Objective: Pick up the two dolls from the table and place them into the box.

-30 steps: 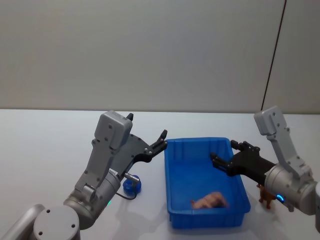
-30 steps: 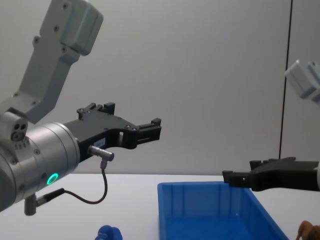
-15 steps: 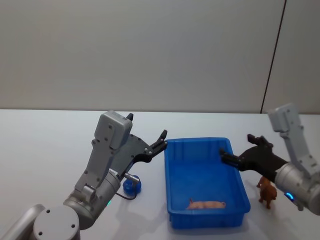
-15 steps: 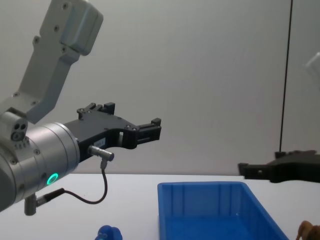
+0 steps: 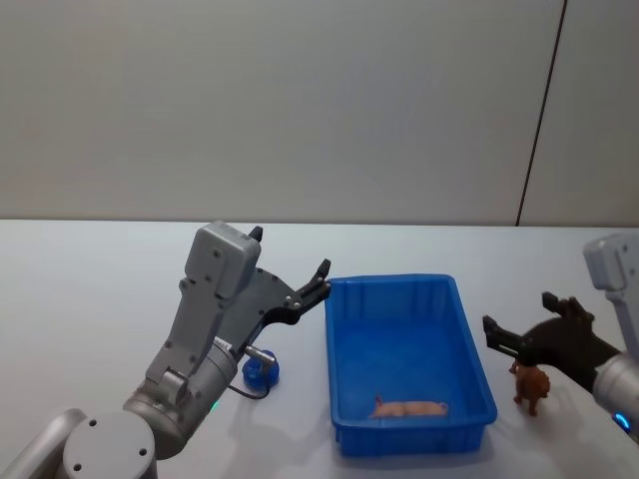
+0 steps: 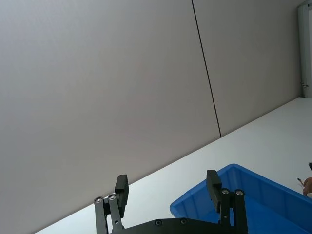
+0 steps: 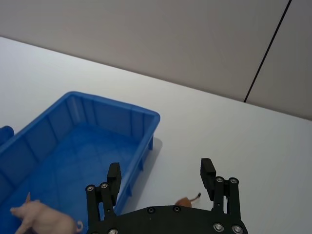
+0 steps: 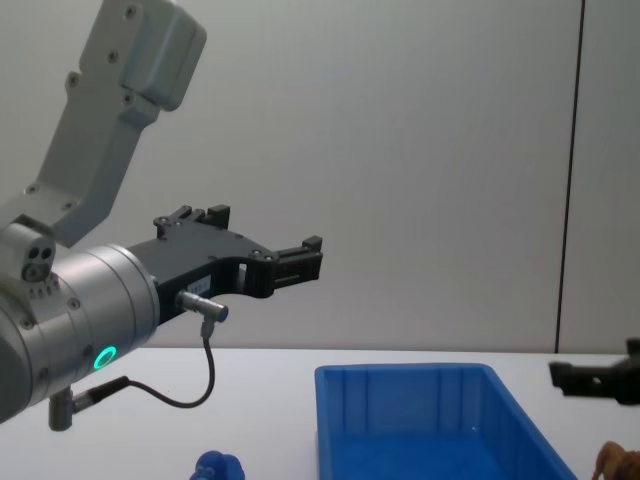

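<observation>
"Head view, starting at the left: the left pincer (image 6: 166, 185) hangs in the air with its fingers spread wide and nothing between them. See the blue doll (image 5: 262, 371)? It sits on the table (image 5: 100, 299) below that pincer, back under its wrist rather than under the fingertips."

"And the box (image 5: 389, 282)?"

"Just past the left pincer's fingertips, between the two pincers. A pale pink figure (image 5: 411, 407) lies on its floor. Then the right pincer (image 7: 160, 171), also spread and empty, hovers beyond the box's outer wall. The brown doll (image 5: 531, 387) stands on its legs just below it, near the box but apart from the wall."

"How would they handle, do you think?"

"Both look light and soft, I'd judge, so they should squash rather than slip, and neither looks breakable. The blue one is round and lumpy, so I'd close across its middle from above. The brown one is long, so I'd take it across the trunk, not by a leg or the head, or it may swing and drop out."
</observation>
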`<move>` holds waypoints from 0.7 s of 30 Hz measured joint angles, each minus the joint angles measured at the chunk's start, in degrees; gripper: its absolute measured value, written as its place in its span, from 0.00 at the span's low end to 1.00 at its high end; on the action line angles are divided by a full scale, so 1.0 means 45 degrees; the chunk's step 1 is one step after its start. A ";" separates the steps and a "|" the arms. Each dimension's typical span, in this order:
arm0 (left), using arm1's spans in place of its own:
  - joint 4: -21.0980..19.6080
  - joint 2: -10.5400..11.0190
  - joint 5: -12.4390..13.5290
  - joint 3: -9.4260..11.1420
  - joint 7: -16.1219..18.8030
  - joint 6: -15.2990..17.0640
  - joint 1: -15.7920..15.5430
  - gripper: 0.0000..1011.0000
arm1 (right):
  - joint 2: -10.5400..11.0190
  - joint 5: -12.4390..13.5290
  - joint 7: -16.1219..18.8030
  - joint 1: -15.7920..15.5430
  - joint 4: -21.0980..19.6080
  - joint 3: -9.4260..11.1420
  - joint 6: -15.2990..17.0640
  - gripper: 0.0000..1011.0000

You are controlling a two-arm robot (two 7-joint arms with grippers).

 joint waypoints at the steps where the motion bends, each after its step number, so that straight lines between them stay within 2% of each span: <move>1: 0.0000 0.0000 0.0000 0.0000 0.0000 0.0000 0.0000 0.99 | 0.0078 0.0039 -0.0013 -0.0129 -0.0092 0.0040 0.0038 0.99; 13: 0.0000 -0.0001 -0.0001 0.0000 0.0000 0.0000 0.0000 0.99 | 0.0532 0.0230 0.0040 -0.0966 -0.0309 0.0198 0.0240 0.99; 21: 0.0000 0.0000 0.0000 0.0000 0.0000 0.0000 0.0000 0.99 | 0.0615 0.0232 0.0064 -0.1167 -0.0115 0.0205 0.0301 0.99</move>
